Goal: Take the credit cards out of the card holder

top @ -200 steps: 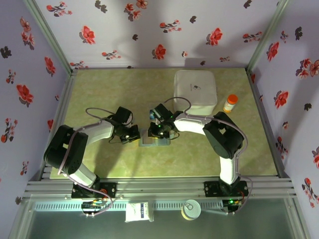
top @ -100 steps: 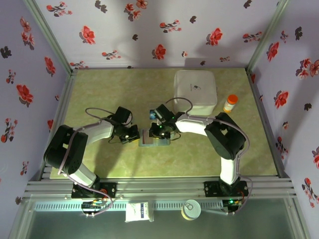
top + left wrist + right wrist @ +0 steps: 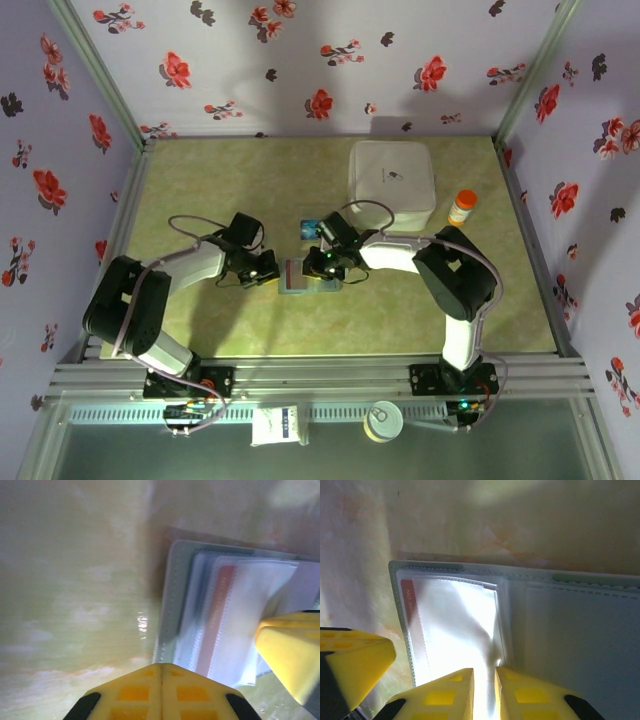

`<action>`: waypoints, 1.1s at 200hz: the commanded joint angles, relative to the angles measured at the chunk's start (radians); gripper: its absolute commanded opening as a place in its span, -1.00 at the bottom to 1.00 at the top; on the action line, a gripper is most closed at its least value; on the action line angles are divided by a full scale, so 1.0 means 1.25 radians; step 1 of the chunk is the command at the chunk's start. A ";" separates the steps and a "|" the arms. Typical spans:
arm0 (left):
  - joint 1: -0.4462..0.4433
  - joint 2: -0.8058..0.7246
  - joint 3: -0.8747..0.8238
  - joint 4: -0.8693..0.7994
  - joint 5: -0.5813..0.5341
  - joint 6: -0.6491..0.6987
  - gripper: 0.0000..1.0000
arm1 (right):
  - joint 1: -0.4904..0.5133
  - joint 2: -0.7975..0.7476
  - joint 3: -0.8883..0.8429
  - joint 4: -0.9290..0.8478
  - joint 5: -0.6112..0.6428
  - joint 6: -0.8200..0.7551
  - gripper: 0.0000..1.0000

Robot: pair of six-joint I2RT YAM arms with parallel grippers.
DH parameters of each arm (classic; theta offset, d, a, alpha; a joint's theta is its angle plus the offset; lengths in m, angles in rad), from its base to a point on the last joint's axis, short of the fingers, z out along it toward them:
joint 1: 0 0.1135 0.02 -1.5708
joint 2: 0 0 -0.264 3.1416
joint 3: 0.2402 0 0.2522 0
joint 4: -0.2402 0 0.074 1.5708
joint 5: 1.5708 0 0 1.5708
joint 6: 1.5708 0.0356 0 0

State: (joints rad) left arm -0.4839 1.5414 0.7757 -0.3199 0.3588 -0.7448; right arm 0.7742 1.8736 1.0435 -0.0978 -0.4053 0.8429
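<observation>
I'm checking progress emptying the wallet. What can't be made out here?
- Cards left in the card holder: sleeve glare in right wrist view, blur in left wrist view.
- Whether the right gripper pinches anything: glare washes out the gap between its fingers, right wrist view.
- Print on the red card: blurred, left wrist view.

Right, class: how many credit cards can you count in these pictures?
2: a small blue plastic card lying on the table beyond the grey-blue bifold wallet, and a red card tucked in its clear slot. Others may be hidden inside.
</observation>
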 commanded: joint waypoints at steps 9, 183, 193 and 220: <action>0.001 -0.037 0.032 -0.011 0.015 -0.017 -0.77 | -0.011 -0.022 -0.034 0.043 -0.020 0.020 -0.60; -0.046 0.095 0.070 0.080 0.054 -0.067 -0.40 | -0.049 -0.009 -0.125 0.205 -0.109 0.076 -0.61; -0.047 0.100 0.075 0.076 0.054 -0.066 -0.40 | -0.050 -0.009 -0.129 0.212 -0.111 0.078 -0.61; -0.048 0.104 0.080 0.077 0.052 -0.069 -0.41 | -0.052 -0.003 -0.134 0.229 -0.122 0.085 -0.62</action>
State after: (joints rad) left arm -0.5346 1.6524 0.8528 -0.2348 0.4122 -0.8139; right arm 0.7174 1.8645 0.8970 0.1719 -0.5472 0.9287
